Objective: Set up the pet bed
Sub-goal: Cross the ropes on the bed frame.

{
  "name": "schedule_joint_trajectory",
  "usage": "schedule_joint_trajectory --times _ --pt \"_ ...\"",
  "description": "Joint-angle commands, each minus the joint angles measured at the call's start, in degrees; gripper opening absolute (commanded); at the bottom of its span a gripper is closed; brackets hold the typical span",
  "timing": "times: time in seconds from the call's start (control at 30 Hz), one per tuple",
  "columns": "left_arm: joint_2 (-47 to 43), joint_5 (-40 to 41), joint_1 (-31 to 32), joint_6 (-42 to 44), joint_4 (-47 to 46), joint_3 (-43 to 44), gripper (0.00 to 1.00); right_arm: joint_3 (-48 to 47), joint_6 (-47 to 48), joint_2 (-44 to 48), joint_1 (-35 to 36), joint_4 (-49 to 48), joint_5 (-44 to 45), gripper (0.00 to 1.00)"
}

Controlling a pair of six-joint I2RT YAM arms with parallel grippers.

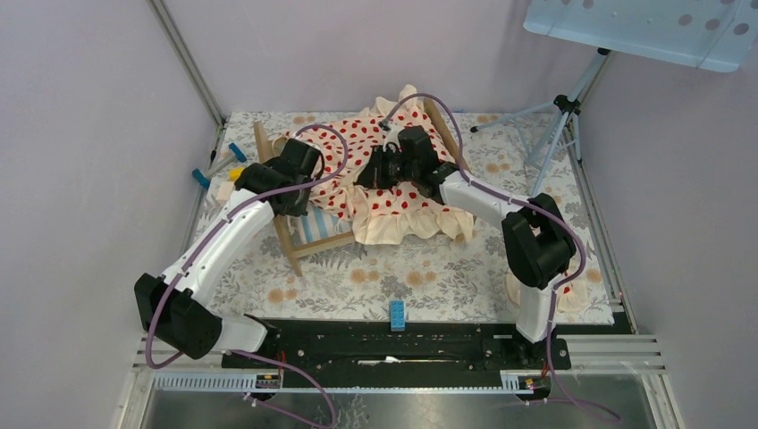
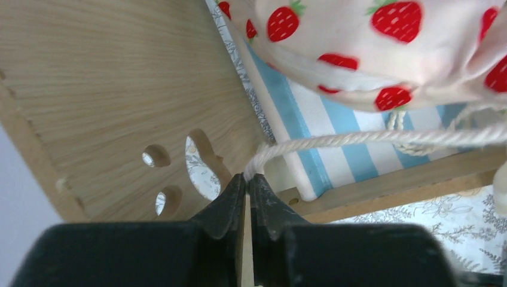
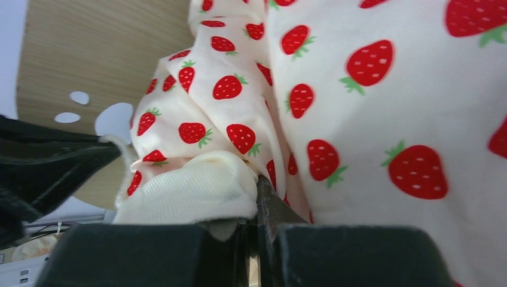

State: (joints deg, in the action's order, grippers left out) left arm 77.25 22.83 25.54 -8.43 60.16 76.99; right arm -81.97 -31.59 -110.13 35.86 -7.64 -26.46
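Blanket (image 1: 393, 192) and cord (image 2: 370, 139) across pet bed (image 1: 315, 234)

Robotics lab cell.
Blank partition walls (image 1: 89, 134), aluminium framing (image 1: 188, 61), a tripod (image 1: 563, 103), and a black mounting rail (image 1: 393, 344) along the desk (image 1: 357, 277) edge.

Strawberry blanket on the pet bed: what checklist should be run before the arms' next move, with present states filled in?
1. Left gripper shut on the cord: ok.
2. Right gripper shut on the cream edge of the strawberry blanket: ok.
3. Blanket spread flat over the pet bed: not ok, bunched.
4. Striped mattress covered: not ok, near corner bare.
5. Two grippers apart from each other: ok.
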Motion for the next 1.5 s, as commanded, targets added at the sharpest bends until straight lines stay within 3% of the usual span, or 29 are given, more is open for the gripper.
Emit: schedule_joint_trajectory --times 0.0,0.17,0.43,0.57,0.8,1.13,1.47 --pt "0.8 3.4 -0.3 -0.2 -3.4 -1.2 0.14 0.6 -0.5 3.9 1.5 -3.1 -0.5 0.00" --pt "0.9 4.9 -0.3 -0.6 -3.3 -1.5 0.29 0.8 -1.1 3.4 1.8 -3.5 -0.8 0.00" --pt "0.0 4.6 -0.3 -1.6 -2.7 -0.4 0.42 0.8 -1.4 3.4 2.6 -3.5 -0.7 0.00" --pt "-2.4 -1.4 -0.3 -2.9 -4.2 -0.3 0.43 1.0 -1.2 4.1 3.6 -3.4 0.1 0.00" --pt "-10.4 -9.0 -0.3 -5.6 -10.0 -2.9 0.54 0.0 0.7 5.5 5.4 -1.1 3.6 0.00" --pt "-21.9 -29.0 0.0 -18.6 -26.3 -16.3 0.51 -5.8 -3.3 3.8 5.6 1.9 5.5 0.00" --pt "-24.9 -23.1 2.8 -27.7 -36.9 -26.3 0.45 -9.2 -5.9 1.8 5.7 2.6 4.3 0.00"
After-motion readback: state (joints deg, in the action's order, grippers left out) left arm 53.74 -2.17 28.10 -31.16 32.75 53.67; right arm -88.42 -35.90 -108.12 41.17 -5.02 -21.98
